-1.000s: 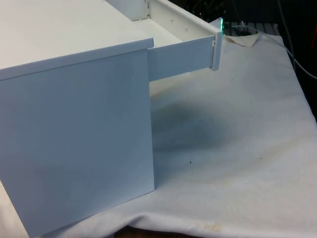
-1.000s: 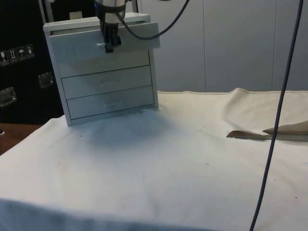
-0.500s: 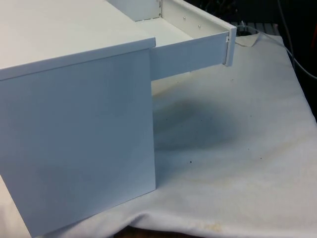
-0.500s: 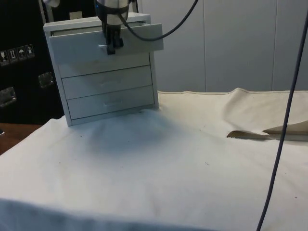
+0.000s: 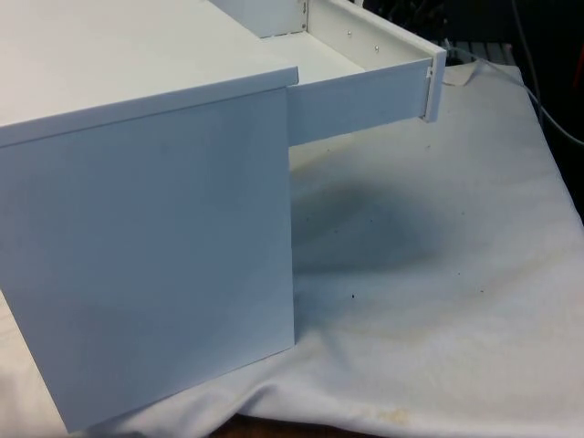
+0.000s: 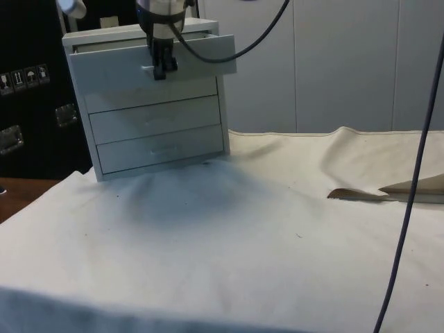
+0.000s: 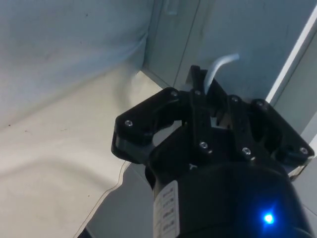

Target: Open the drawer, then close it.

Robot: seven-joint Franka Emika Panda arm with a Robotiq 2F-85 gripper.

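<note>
your fingers (image 6: 160, 69) pinch the top drawer's (image 5: 360, 96) handle (image 7: 220, 67); pull straight out, level, so the chest of drawers (image 6: 149, 104) stays put.

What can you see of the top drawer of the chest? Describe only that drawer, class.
The top drawer is white, seemingly painted board, with a flat front panel and plain side walls. It stands pulled partly out of the chest of drawers, level, above three shut drawers. Its inside looks bare where visible. The gripper is at the handle on its front.
</note>
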